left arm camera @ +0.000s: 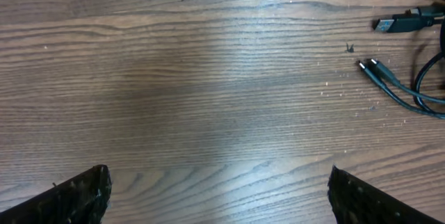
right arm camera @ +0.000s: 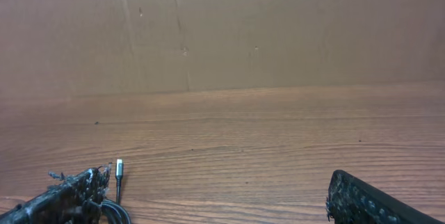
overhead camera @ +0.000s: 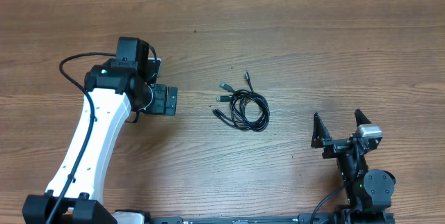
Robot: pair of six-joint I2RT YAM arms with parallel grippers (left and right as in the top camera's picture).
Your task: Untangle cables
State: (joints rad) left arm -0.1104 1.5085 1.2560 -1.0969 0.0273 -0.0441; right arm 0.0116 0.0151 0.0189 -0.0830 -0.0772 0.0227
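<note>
The cables (overhead camera: 243,106) are thin black cords lying in one loose tangled coil at the table's middle, with several small plugs sticking out on its upper left side. My left gripper (overhead camera: 172,101) hovers to the left of the coil, open and empty. In the left wrist view its fingertips (left arm camera: 78,197) frame bare wood, and the cable ends (left arm camera: 407,22) lie at the upper right. My right gripper (overhead camera: 339,122) stands open near the front right, to the right of the coil. In the right wrist view a silver-tipped plug (right arm camera: 119,168) shows beside the left finger (right arm camera: 69,197).
The wooden table (overhead camera: 313,43) stretches around the coil. A brown cardboard wall (right arm camera: 222,29) rises behind its far edge. The white left arm (overhead camera: 90,140) slants from the front left corner.
</note>
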